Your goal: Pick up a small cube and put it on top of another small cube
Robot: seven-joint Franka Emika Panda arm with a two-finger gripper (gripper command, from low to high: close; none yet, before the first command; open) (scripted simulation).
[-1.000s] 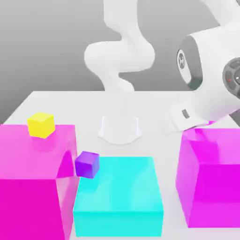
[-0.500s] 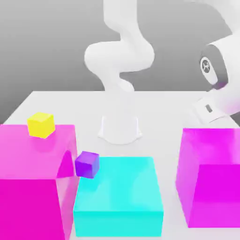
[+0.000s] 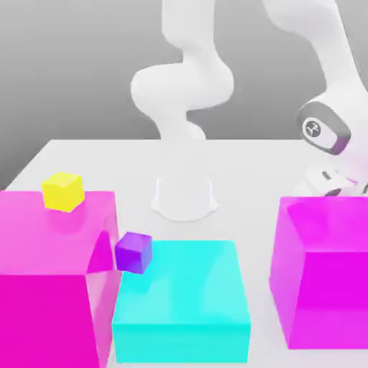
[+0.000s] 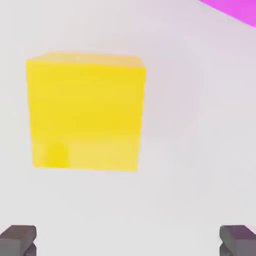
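The small cube (image 4: 85,112), orange-yellow, lies on the white table right under my hand. In the hand view my gripper (image 4: 128,241) is open above it, with the two dark fingertips (image 4: 18,239) far apart and nothing between them. In the exterior view my hand (image 3: 332,180) sits low behind the magenta block (image 3: 323,273) on the exterior view's right, which hides the fingers and this cube. A paler lemon-yellow small cube (image 3: 63,192) rests on top of the left magenta block (image 3: 43,287). A purple small cube (image 3: 134,251) sits at the cyan block's far-left corner.
The cyan block (image 3: 180,302) stands low between the two tall magenta blocks at the front. My arm's white base (image 3: 184,198) stands behind it at mid-table. A magenta corner (image 4: 235,10) of a block lies close to the small cube.
My hand has swung toward the exterior view's right and dropped down behind the right magenta block. The blocks and small cubes have not moved. The fingers have stayed open.
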